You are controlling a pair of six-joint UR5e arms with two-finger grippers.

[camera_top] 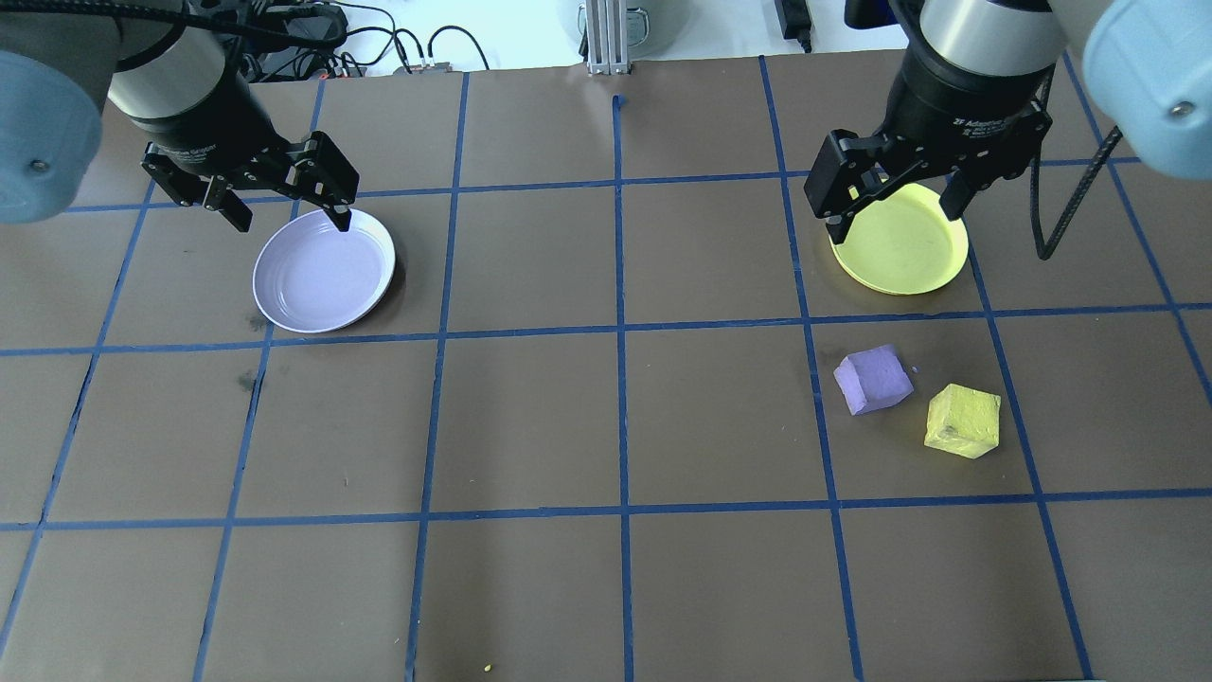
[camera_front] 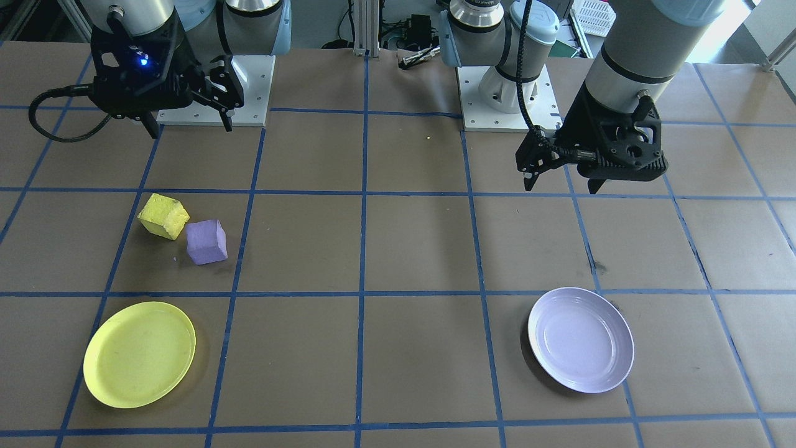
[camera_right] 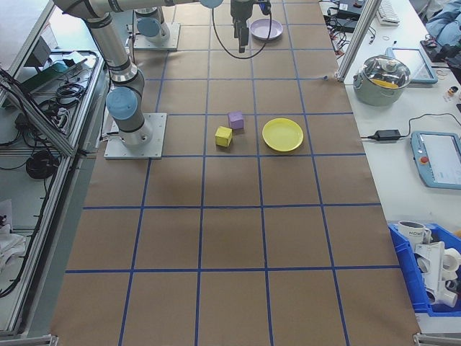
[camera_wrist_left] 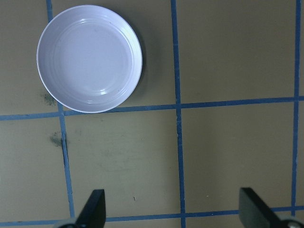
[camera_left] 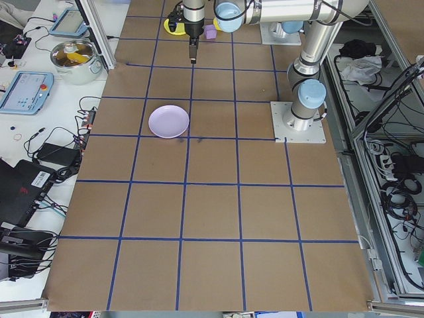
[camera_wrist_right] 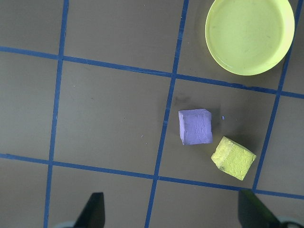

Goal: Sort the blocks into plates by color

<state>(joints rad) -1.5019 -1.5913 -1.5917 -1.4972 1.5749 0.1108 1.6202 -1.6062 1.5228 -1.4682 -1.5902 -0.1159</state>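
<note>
We are right at the start of the sorting job. No block is in a plate yet, and neither arm holds anything.

Our left gripper [camera_top: 284, 194] hangs high above the tabletop [camera_top: 606, 426], close to the purple plate [camera_top: 324, 270]. Its jaws are spread wide with nothing between them. Our right gripper [camera_top: 895, 189] hangs up high near the yellow plate [camera_top: 900, 251], and its jaws are wide apart and bare too.

The yellow block [camera_top: 963, 421] and the purple block [camera_top: 873, 379] sit just beside each other on the tabletop, on the right arm's side. They look almost touching at one corner. The yellow plate is near them. The purple plate is far away on the other side.

We think the next move is for the right arm to come down over one block and pinch it. The blocks sit so close that the jaws must slip in with care, or they may bump the other block.

We count two blocks, one yellow and one purple. We count two plates, one yellow and one purple. We have two grippers.
</note>
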